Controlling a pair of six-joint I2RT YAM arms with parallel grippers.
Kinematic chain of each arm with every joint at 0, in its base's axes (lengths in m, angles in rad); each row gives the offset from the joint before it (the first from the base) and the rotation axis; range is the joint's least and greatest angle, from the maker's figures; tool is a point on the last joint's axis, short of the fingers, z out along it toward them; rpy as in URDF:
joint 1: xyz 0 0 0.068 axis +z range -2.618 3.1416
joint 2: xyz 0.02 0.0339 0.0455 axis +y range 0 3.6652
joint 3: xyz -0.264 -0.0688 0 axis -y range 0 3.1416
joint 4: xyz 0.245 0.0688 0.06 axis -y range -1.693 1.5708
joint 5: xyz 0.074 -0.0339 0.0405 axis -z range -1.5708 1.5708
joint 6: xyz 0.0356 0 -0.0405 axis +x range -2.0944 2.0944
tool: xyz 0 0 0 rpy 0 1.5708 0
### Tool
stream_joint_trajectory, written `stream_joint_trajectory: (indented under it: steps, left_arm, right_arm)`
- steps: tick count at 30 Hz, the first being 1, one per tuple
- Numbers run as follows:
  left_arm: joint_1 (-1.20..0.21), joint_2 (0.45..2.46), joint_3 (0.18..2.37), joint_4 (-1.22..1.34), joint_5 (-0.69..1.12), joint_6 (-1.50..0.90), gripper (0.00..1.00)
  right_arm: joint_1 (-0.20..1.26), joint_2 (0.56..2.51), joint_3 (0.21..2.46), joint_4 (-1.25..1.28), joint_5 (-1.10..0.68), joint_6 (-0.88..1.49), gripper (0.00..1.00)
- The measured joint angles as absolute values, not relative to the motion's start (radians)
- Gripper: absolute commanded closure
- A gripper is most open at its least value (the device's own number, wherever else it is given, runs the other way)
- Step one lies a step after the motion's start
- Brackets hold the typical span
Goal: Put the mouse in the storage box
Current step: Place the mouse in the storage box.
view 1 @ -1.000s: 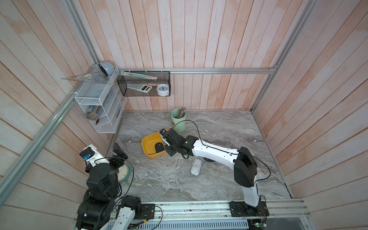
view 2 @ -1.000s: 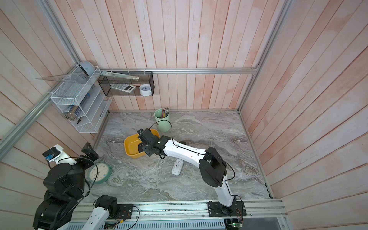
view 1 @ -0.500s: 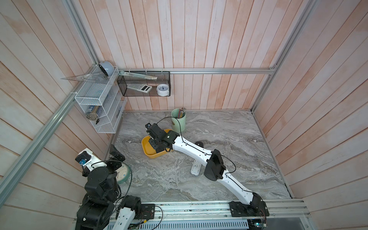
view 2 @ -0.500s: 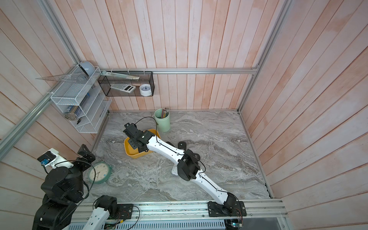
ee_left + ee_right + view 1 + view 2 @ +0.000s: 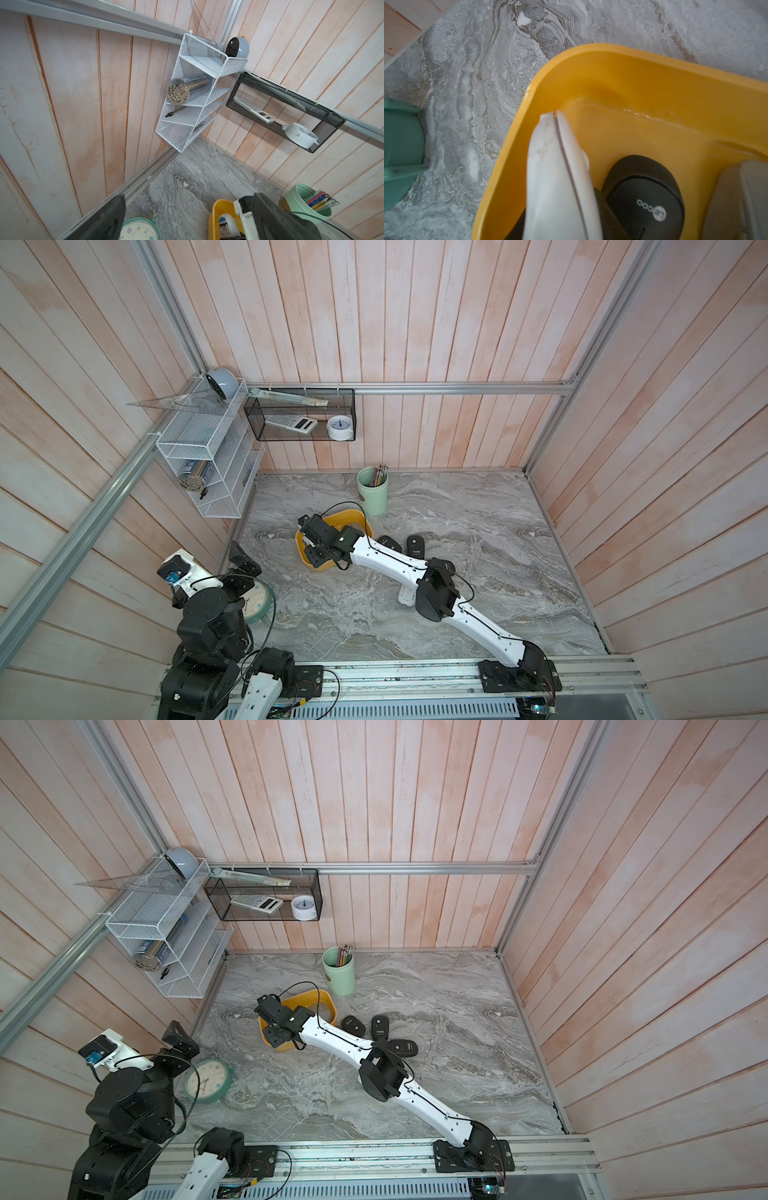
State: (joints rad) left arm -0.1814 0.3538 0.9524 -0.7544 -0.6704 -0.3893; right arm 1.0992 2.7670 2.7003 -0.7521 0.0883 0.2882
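Now that the right claw (image 5: 314, 558), clamped narrow on a white mouse (image 5: 556, 176), has swung from the rim of the yellow storage box (image 5: 633, 79) down into it, with a black mouse (image 5: 643, 187) just beside the claw, only letting go seems left.

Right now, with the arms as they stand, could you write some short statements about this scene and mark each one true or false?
1. The right jaws grip a white mouse. True.
2. The storage box is empty. False: a black mouse already lies in it.
3. Three black mice lie on the table beside the box. True.
4. The left jaws are shut on a clock. False: they stand open and hold nothing.
5. The green cup holds pencils. True.
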Motion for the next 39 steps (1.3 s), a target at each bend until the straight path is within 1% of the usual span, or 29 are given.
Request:
stream_joint_trajectory:
  steps: [4, 8, 15, 18, 20, 25, 30, 34, 37, 39]
  left_arm:
    - [-0.181, 0.354, 0.952, -0.754, -0.670, -0.389, 0.00]
    - [-0.181, 0.354, 0.952, -0.754, -0.671, -0.389, 0.00]
    - [-0.177, 0.354, 0.952, -0.748, -0.671, -0.389, 0.00]
    - [-0.177, 0.354, 0.952, -0.747, -0.671, -0.389, 0.00]
    - [-0.177, 0.354, 0.952, -0.747, -0.671, -0.389, 0.00]
    - [-0.177, 0.354, 0.952, -0.747, -0.670, -0.389, 0.00]
    - [-0.177, 0.360, 0.952, -0.745, -0.670, -0.389, 0.00]
    - [-0.177, 0.364, 0.952, -0.744, -0.670, -0.389, 0.00]
    - [-0.177, 0.366, 0.952, -0.744, -0.670, -0.389, 0.00]
    - [-0.177, 0.368, 0.952, -0.744, -0.670, -0.389, 0.00]
  right_arm:
    - [1.089, 2.795, 2.715, -0.755, 0.093, 0.308, 0.84]
    - [1.076, 2.800, 2.715, -0.790, 0.138, 0.306, 0.84]
    - [1.072, 2.800, 2.714, -0.808, 0.223, 0.249, 0.78]
    - [1.083, 2.800, 2.714, -0.809, 0.264, 0.205, 0.73]
    - [1.090, 2.800, 2.714, -0.809, 0.283, 0.182, 0.65]
    - [1.103, 2.799, 2.714, -0.806, 0.320, 0.139, 0.51]
    - [1.111, 2.798, 2.714, -0.808, 0.333, 0.102, 0.50]
    - [1.116, 2.794, 2.714, -0.809, 0.329, 0.098, 0.54]
    - [1.121, 2.791, 2.714, -0.809, 0.321, 0.099, 0.54]
    - [1.126, 2.788, 2.714, -0.810, 0.317, 0.099, 0.52]
